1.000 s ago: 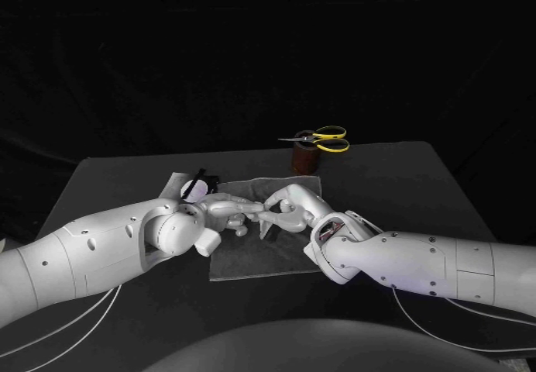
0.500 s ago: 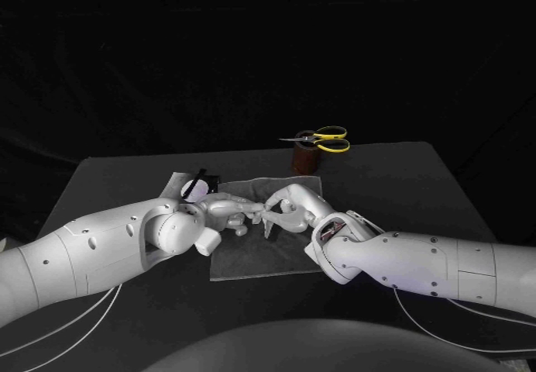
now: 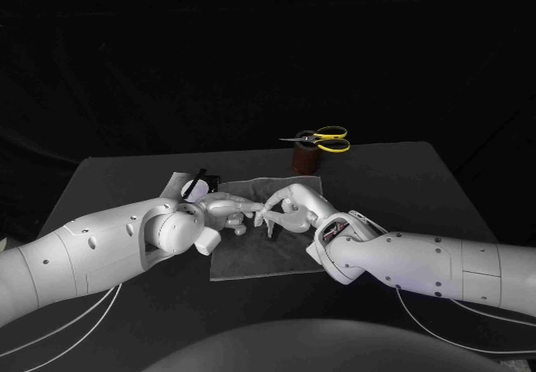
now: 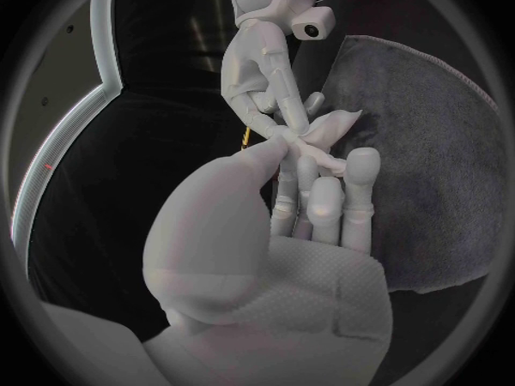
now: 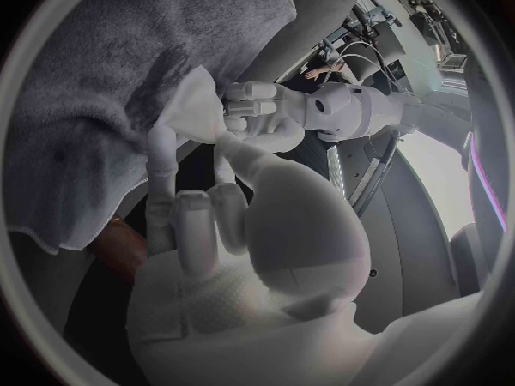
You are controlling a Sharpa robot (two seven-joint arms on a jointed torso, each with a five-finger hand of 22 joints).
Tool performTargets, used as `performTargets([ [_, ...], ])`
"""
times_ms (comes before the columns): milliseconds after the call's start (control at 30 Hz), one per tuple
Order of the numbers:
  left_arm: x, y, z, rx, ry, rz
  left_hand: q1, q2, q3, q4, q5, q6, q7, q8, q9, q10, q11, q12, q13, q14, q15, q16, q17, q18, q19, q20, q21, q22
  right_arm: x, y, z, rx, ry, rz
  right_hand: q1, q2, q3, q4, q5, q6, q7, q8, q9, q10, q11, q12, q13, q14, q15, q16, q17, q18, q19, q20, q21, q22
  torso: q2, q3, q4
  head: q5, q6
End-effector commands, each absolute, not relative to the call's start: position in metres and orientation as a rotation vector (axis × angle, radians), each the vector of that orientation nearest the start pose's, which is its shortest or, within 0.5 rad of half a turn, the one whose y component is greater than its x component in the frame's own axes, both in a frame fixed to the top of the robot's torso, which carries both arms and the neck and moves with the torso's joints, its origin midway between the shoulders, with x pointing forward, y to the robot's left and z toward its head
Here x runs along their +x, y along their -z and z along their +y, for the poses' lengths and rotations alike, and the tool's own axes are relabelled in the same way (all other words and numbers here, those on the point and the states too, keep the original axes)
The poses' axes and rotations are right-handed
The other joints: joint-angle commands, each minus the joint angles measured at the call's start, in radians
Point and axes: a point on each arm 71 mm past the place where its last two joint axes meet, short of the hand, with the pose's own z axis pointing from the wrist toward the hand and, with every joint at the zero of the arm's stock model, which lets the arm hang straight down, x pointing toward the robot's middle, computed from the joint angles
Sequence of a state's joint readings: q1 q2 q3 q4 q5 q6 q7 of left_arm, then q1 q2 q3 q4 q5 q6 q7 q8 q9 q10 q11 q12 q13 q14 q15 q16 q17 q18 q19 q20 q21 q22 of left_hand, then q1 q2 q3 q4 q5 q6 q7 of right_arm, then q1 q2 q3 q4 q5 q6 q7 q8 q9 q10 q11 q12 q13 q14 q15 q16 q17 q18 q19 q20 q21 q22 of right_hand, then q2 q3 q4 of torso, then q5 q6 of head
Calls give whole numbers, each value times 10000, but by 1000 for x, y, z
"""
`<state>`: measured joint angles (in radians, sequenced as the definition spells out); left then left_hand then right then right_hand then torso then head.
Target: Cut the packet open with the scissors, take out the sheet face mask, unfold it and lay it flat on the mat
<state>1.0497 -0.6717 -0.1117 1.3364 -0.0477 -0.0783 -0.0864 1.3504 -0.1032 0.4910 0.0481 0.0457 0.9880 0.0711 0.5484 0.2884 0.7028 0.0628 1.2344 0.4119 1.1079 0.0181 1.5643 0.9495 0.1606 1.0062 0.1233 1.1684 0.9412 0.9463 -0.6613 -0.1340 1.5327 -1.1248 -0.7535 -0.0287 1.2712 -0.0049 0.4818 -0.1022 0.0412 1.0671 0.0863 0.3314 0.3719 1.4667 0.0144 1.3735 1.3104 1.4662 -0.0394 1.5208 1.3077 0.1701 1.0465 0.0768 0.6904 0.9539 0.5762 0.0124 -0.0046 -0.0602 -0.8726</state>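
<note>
Over the grey mat [image 3: 263, 260] my two hands meet fingertip to fingertip. The left hand [image 3: 227, 211] and the right hand [image 3: 290, 208] both pinch a small, still-folded white sheet face mask [image 3: 266, 221] between them, well above the mat. In the left wrist view the mask [image 4: 335, 129] sticks out from the left hand [image 4: 317, 197] where the right hand [image 4: 263, 77] meets it. The right wrist view has the mask [image 5: 193, 103] between the right hand [image 5: 198, 214] and the left hand [image 5: 269, 107], over the mat [image 5: 107, 69]. The yellow-handled scissors [image 3: 323, 139] lie across the top of a brown holder [image 3: 305, 160].
The opened packet [image 3: 192, 186], white with dark print, lies at the mat's back left corner behind my left hand. The scissors holder stands at the back of the black table [image 3: 391, 186], just beyond the mat. Bare table lies to the right and left of the arms.
The hands have stayed together over the mat. The right hand's fingers have shifted slightly toward the left hand and the pinched mask sits at the same height.
</note>
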Motion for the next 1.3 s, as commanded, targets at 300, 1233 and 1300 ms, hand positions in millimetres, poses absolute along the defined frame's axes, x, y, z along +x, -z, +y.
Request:
performTargets([
  [300, 454, 316, 163, -13322, 12892, 21692, 230, 100, 49, -26, 19, 27, 100, -33, 350, 56, -43, -98, -53, 1, -50, 37, -122, -91, 57, -27, 4, -56, 405, 304, -123, 3242, -9817, 16914, -583, 293, 398, 465, 70, -359, 58, 172, 319, -84, 27, -408, 642, 52, 35, -104, 459, 97, -111, -7, -11, 36, -4, -5, 2, 13, 0],
  [1233, 456, 314, 165, -12944, 13160, 21358, 462, 246, 391, -83, 22, -12, 208, 24, 567, -98, -22, -225, -137, -141, -48, -4, -335, -99, 89, -55, -5, -48, 406, 308, -130, 3249, -10095, 17316, -743, 524, 1551, 965, 70, -740, 280, 38, 200, -363, 228, -874, 325, -182, 217, -235, 144, 95, -305, 153, -199, 38, 2, 3, 1, 32, 0],
  [1300, 456, 314, 165, -12914, 13150, 21386, 461, 251, 403, -80, 23, -13, 206, 27, 576, -101, -20, -224, -138, -156, -46, -4, -355, -102, 98, -55, 1, -39, 406, 307, -131, 3316, -10047, 17235, -748, 494, 1617, 955, 70, -684, 259, 64, 205, -284, 210, -748, 421, -116, 204, -194, 258, 105, -278, 151, -181, 54, 1, -3, 2, 33, 0],
])
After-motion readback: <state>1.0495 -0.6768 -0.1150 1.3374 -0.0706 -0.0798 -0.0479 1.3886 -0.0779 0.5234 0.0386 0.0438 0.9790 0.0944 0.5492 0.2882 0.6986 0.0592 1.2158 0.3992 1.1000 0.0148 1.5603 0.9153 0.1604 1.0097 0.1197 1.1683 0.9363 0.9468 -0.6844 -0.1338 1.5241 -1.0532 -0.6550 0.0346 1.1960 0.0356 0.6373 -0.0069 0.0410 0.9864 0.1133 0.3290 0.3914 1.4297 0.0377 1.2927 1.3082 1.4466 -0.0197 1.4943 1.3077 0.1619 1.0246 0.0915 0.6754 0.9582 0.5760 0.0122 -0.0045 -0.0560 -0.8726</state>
